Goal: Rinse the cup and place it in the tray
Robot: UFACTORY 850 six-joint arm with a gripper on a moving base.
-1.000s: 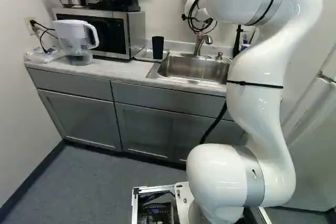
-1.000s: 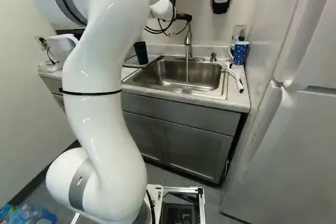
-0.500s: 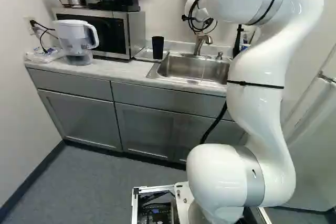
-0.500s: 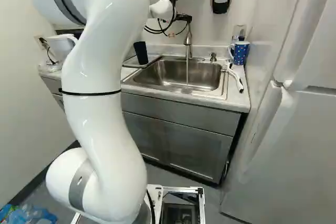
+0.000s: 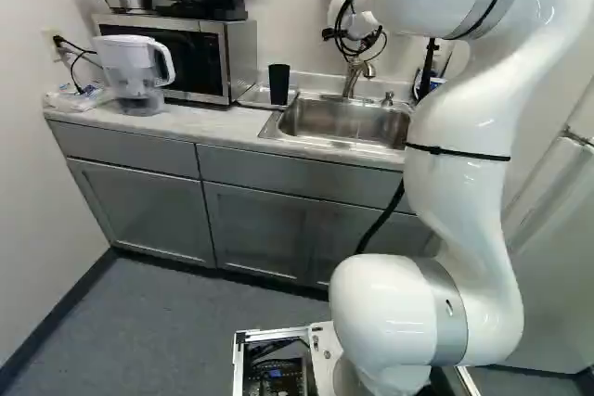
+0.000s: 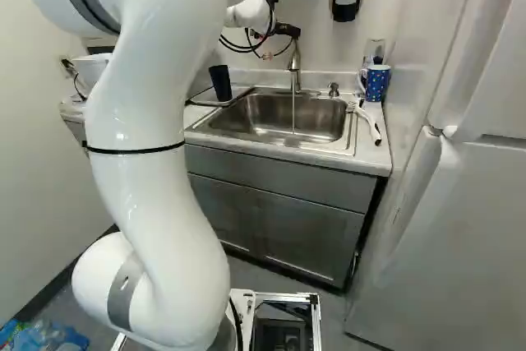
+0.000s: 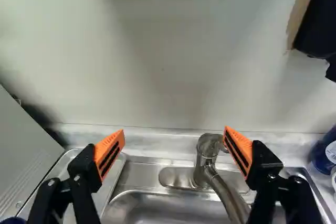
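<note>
Hand [image 6: 286, 30] open and empty at the faucet [image 7: 202, 170], water running into sink [image 6: 271, 117], dark cup [image 5: 278, 84] standing in the tray [image 5: 251, 96] on the counter [image 5: 213, 121] beside the sink.

A plain, dark cup [image 5: 278, 85] is standing upright on the shallow, silvery tray [image 7: 108, 184], which is lying flat on the tabletop [image 5: 209, 121] just beside the sink [image 5: 348, 121].
</note>
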